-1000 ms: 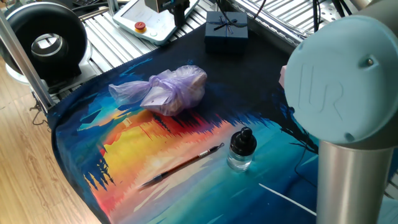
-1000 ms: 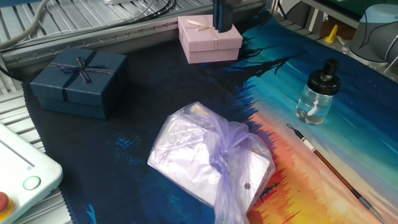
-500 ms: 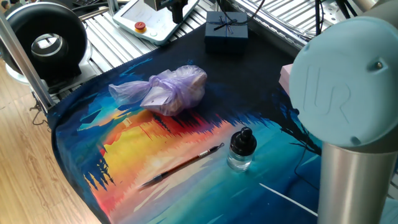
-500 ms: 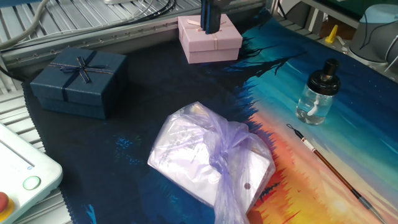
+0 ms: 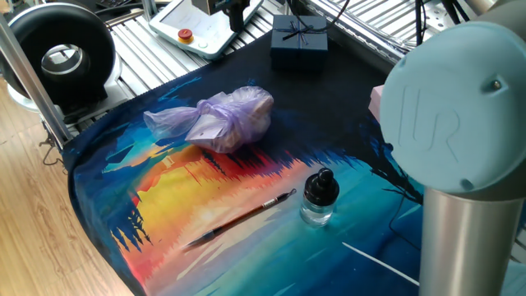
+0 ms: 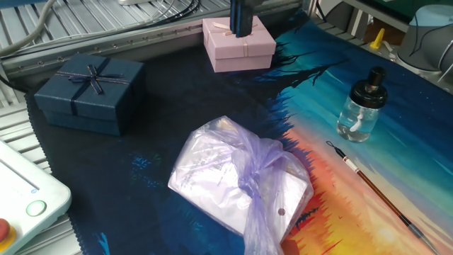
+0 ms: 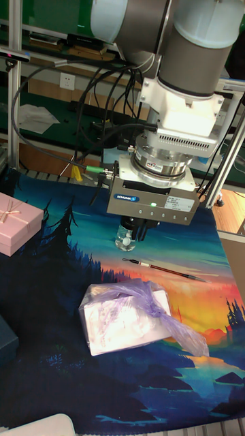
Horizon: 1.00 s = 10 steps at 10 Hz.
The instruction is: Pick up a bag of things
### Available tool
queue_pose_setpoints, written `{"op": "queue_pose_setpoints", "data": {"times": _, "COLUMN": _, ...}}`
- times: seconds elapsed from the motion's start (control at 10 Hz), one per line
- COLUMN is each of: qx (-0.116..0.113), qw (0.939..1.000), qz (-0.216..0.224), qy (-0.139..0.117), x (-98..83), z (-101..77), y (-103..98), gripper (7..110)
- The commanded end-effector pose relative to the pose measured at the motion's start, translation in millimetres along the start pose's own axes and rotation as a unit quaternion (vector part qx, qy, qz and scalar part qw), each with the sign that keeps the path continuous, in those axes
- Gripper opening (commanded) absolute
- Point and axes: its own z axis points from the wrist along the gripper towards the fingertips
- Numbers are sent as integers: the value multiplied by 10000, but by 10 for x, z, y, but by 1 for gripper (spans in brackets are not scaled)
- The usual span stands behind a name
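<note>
The bag of things [image 5: 223, 120] is a pale lilac, knotted plastic bag lying on the dark part of the painted cloth, its wrinkly tail pointing left in one fixed view. The same bag [image 6: 237, 180] [image 7: 126, 319] fills the middle of the other two views. My gripper [image 7: 137, 235] hangs well above the cloth, apart from the bag, with a small gap between its two dark fingers and nothing in them. In the other fixed view the gripper [image 6: 241, 27] shows at the top edge, in front of the pink box.
A navy gift box [image 6: 90, 92] [image 5: 299, 39] and a pink gift box [image 6: 238, 46] [image 7: 17, 221] stand at the back. A glass bottle [image 5: 319, 199] and a paintbrush [image 5: 238, 218] lie on the bright cloth. A white pendant [image 5: 197, 29] sits off the cloth. The arm's joint [image 5: 460, 123] blocks the right.
In the other fixed view the gripper shifted a little to the left between one second ago and half a second ago, then held still. The bag has not moved.
</note>
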Motion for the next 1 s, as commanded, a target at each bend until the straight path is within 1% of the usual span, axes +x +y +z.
{"op": "queue_pose_setpoints", "data": {"times": 0.0, "qx": -32, "qw": 10000, "qz": -71, "qy": -59, "x": -86, "z": 164, "y": 76, "gripper": 7}}
{"op": "queue_pose_setpoints", "data": {"times": 0.1, "qx": 30, "qw": 10000, "qz": -22, "qy": -72, "x": -137, "z": 216, "y": 111, "gripper": 7}}
{"op": "queue_pose_setpoints", "data": {"times": 0.3, "qx": 16, "qw": 9999, "qz": 16, "qy": -111, "x": -245, "z": 280, "y": 236, "gripper": 7}}
{"op": "queue_pose_setpoints", "data": {"times": 0.4, "qx": 13, "qw": 10000, "qz": 47, "qy": -42, "x": -257, "z": 278, "y": 289, "gripper": 7}}
{"op": "queue_pose_setpoints", "data": {"times": 0.5, "qx": 104, "qw": 9999, "qz": 98, "qy": -39, "x": -303, "z": 271, "y": 274, "gripper": 7}}
{"op": "queue_pose_setpoints", "data": {"times": 0.6, "qx": 127, "qw": 9998, "qz": 161, "qy": -40, "x": -331, "z": 242, "y": 260, "gripper": 7}}
{"op": "queue_pose_setpoints", "data": {"times": 0.7, "qx": 65, "qw": 9998, "qz": 181, "qy": -19, "x": -322, "z": 243, "y": 291, "gripper": 7}}
{"op": "queue_pose_setpoints", "data": {"times": 0.8, "qx": -258, "qw": 9995, "qz": 192, "qy": 10, "x": -310, "z": 240, "y": 452, "gripper": 7}}
{"op": "queue_pose_setpoints", "data": {"times": 0.9, "qx": -457, "qw": 9989, "qz": 96, "qy": 9, "x": -310, "z": 232, "y": 551, "gripper": 7}}
